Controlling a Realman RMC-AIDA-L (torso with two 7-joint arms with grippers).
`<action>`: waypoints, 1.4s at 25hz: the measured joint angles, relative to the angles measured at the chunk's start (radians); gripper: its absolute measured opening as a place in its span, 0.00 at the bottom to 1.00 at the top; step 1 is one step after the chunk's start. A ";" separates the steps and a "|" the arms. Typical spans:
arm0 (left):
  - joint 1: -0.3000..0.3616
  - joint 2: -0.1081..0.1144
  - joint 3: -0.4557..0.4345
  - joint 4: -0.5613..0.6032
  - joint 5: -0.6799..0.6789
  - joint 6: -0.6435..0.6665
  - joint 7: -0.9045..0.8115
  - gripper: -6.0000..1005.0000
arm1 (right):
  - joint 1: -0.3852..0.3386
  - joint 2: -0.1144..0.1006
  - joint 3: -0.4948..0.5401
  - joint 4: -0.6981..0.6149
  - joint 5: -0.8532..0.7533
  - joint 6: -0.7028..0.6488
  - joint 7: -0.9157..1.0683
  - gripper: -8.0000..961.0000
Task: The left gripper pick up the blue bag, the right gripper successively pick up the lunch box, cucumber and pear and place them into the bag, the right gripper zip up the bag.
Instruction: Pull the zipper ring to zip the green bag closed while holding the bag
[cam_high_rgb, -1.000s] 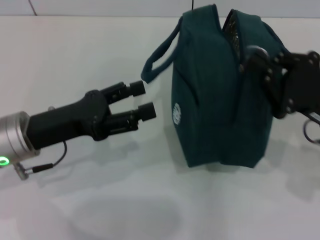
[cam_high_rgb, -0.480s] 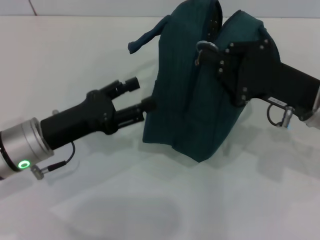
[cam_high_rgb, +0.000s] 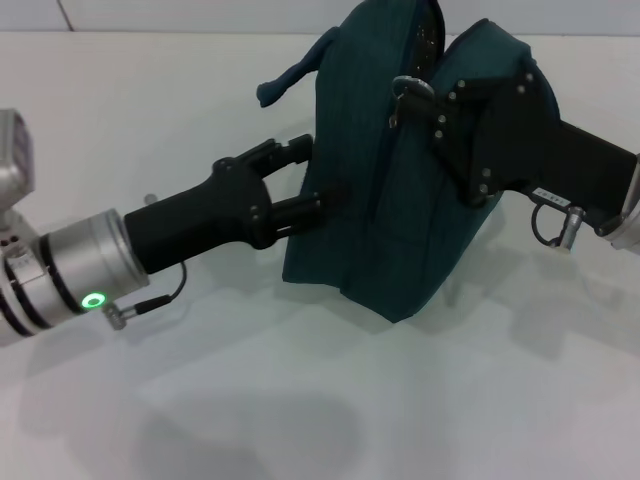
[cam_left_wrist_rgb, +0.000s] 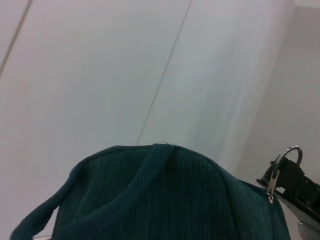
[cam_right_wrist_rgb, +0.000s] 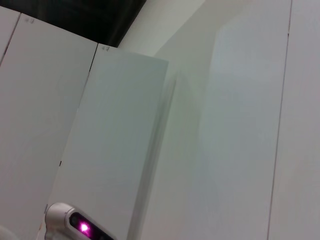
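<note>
1. Here, the dark teal-green fabric bag (cam_high_rgb: 385, 200) stands on the white, smooth table (cam_high_rgb: 250, 400), leaning over toward the robot's right; its cloth is soft and finely ribbed, with a rounded top and bulging sides.
2. A flat woven loop handle (cam_high_rgb: 290, 75) of the same cloth sticks out from its upper left side, and the left wrist view shows the bag's domed top (cam_left_wrist_rgb: 165, 195) crossed by a ribbed strap.
3. The top seam is parted a little at the back, where a speckled silvery lining (cam_high_rgb: 432, 30) shows (what lies inside cannot be seen).
4. The left gripper (cam_high_rgb: 315, 180), a black two-fingered claw on a black forearm with a silver cylindrical wrist and a green glowing ring (cam_high_rgb: 93, 300), reaches in from the left; its fingers are spread apart, the lower fingertip pressed into the bag's side and the upper one at the bag's edge, gripping nothing.
5. The right gripper (cam_high_rgb: 425, 100), a blocky black claw with round bolt heads on a black forearm, lies against the bag's upper right side beside the metal ring zip pull (cam_high_rgb: 408, 92); whether its fingers pinch the ring or the cloth, I cannot tell.
</note>
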 joint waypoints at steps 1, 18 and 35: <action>-0.006 -0.001 0.006 -0.001 0.001 -0.003 0.001 0.86 | 0.000 0.000 0.000 0.000 0.000 0.004 0.000 0.07; -0.047 -0.001 0.030 -0.026 -0.021 -0.034 0.009 0.58 | 0.001 0.000 0.005 -0.001 0.002 0.006 -0.001 0.07; -0.057 0.006 0.136 -0.026 -0.008 -0.073 0.031 0.14 | -0.001 -0.001 0.007 -0.001 0.081 0.003 -0.002 0.08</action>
